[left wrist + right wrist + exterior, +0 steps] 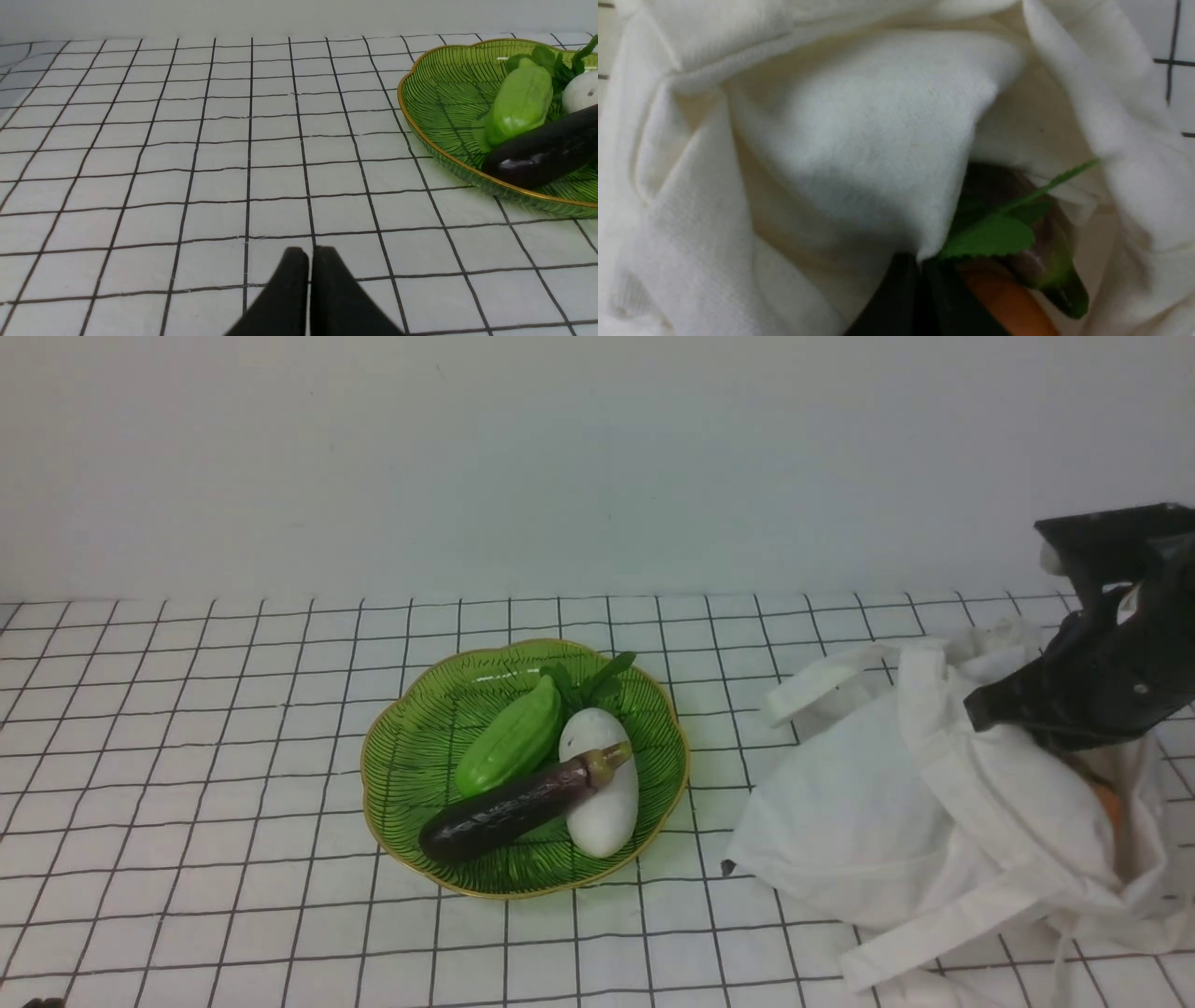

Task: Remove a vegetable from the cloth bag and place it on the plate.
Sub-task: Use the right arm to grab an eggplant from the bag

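Lying inside the floppy white cloth tote (868, 803) at the right, the stubby dull purple-brown eggplant (1052, 238) sits beside the right gripper (920, 275), jaws pressed together. The left gripper (309, 255) is closed, empty. Leftward, the scalloped gold-rimmed green dish (373, 775) rests on white black-gridded tiles (187, 709) before a plain pale wall (560, 448).

No readable text, even on cloth bag (868, 803).

The plate (411, 756) was green, dark-veined and gold-rimmed; the cloth bag (859, 803) white; the surface (187, 756) white, black-gridded; the vegetable (1052, 247) dull purple-brown, green-capped.
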